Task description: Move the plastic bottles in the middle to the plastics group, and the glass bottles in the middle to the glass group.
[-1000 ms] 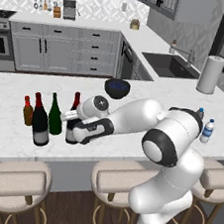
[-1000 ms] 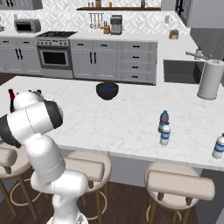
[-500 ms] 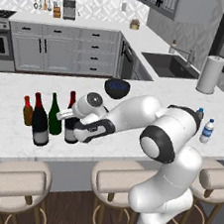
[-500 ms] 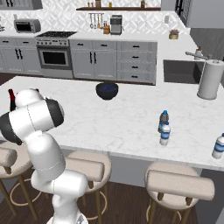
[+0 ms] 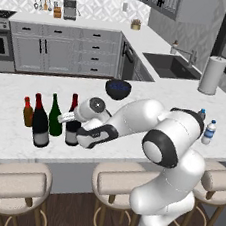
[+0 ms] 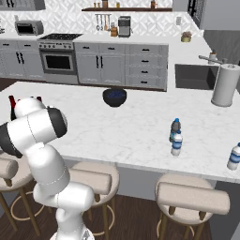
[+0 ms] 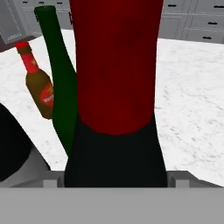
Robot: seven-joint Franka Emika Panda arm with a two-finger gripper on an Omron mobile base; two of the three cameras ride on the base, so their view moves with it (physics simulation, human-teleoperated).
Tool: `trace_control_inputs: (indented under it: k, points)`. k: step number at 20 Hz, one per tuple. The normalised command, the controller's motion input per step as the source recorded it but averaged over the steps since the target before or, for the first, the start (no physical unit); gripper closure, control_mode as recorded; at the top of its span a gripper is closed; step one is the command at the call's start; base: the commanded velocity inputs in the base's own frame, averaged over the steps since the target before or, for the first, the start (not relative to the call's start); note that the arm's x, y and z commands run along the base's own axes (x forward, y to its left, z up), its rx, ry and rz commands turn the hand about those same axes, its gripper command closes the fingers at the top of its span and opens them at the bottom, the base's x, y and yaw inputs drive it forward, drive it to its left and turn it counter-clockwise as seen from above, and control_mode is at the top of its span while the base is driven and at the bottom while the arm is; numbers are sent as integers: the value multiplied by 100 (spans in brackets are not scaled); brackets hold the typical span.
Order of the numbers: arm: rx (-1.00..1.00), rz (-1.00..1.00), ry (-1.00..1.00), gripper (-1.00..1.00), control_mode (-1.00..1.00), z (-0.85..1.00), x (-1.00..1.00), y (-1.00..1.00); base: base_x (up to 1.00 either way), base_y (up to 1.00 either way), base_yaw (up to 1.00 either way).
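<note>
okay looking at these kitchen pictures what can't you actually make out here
- Claw: left base view, against the red-topped wine bottle; whether it grips cannot be told. In the hand view that bottle shows between the fingertips.
- Second wine bottle: hand view, cut off by the left edge.
- Wine bottles: right base view, mostly hidden by the arm.
- Labels of the clear water bottle: too small to read.

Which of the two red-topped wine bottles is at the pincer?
The right-hand wine bottle in the left base view, with the pincer at it. The other wine bottle stands free, left of the green bottle.
</note>
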Motion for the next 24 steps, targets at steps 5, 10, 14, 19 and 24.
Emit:
trace_control_inputs:
  k: [5,10,14,19,24]
  points:
    - [2,0,0,-100,-100,-7,0,-2,0,0,0]
    - [0,0,0,-100,-100,10,-2,0,0,0,0]
    - [0,-1,-1,-100,-100,16,-11,0,0,0,0]
    - [0,-2,-7,-100,-100,25,-9,0,0,0,0]
    - [1,-13,-1,-100,-100,49,-27,-1,0,0,0]
